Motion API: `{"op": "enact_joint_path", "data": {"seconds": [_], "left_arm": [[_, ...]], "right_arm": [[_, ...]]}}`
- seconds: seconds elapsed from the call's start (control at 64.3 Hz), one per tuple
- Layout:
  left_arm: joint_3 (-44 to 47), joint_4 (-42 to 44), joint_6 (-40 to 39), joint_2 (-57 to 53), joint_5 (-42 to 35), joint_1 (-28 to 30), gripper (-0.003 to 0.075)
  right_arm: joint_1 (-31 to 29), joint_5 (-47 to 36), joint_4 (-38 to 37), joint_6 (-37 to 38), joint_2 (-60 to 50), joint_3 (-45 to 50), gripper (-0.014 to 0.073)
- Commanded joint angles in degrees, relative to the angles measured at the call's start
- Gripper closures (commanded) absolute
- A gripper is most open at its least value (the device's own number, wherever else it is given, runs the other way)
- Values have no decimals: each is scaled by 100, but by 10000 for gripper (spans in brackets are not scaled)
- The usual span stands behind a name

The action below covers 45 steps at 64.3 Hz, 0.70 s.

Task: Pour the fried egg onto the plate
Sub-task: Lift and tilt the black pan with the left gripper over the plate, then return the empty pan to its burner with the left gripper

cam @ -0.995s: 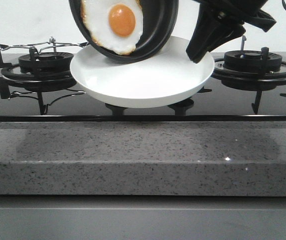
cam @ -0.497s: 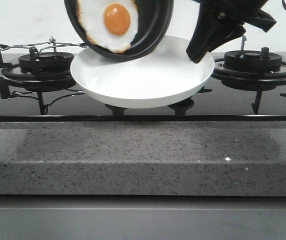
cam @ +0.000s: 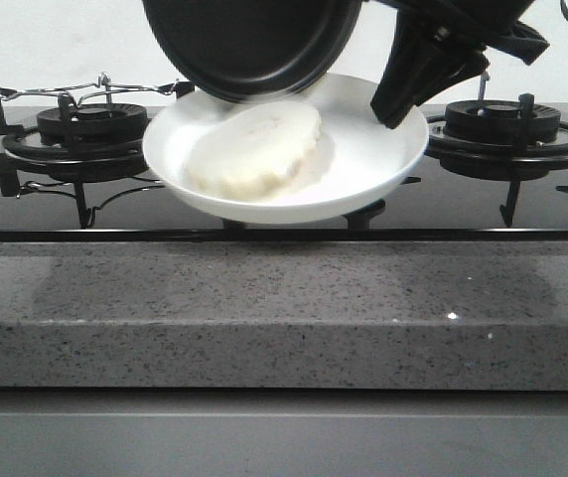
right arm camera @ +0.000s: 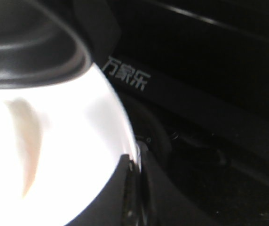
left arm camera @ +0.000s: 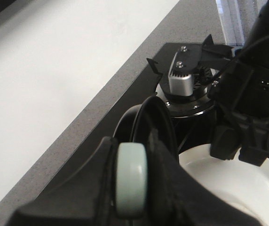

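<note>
A: Where is the fried egg (cam: 256,151)?

B: On the plate (cam: 383,164), a little toward the robot's left of its middle, pale side up; no yolk shows, so I'd judge it landed face down. In the right wrist view it is only a blurred cream streak on the white.

A: And the pan (cam: 249,45)?

B: Tipped steeply just above the plate's far rim, dark and empty as far as the front view shows. The left end effector (left arm camera: 139,188) has its black fingers closed round the pan's pale green handle.

A: The right one?

B: The right end effector (right arm camera: 132,188) is pinched on the plate's right rim, which it holds lifted over the hob (cam: 522,204).

A: How should this step be finished well?

B: My judgement: keep the plate level so the floppy egg doesn't slide toward the low edge, and lift the pan up and away before turning it back, so its lip doesn't catch the egg or knock the rim. Then lower the plate gently.

A: Counts?

B: One egg, one plate, one pan, two end effectors. Two burners: one on the left (cam: 95,124), one on the right (cam: 507,124). All of it behind the grey speckled desk (cam: 284,313) edge.
</note>
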Motion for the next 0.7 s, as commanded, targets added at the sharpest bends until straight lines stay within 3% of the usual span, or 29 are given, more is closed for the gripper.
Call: {"op": "enact_joint_path", "data": {"seconds": [0.0, 0.249, 0.404, 0.684], "left_arm": [[-187, -10, -166, -213, -635, -36, 740], [-187, -32, -318, -213, -635, -36, 740], [-187, -170, -806, -213, -724, 156, 739], [-187, -2844, -1045, -222, -706, 1265, 738]], "right_arm": [[0, -208, 215, -16, -264, -146, 661], [0, -208, 215, -16, -264, -146, 661], [0, -208, 215, -16, -264, -146, 661], [0, -208, 215, -16, -264, -146, 661]]}}
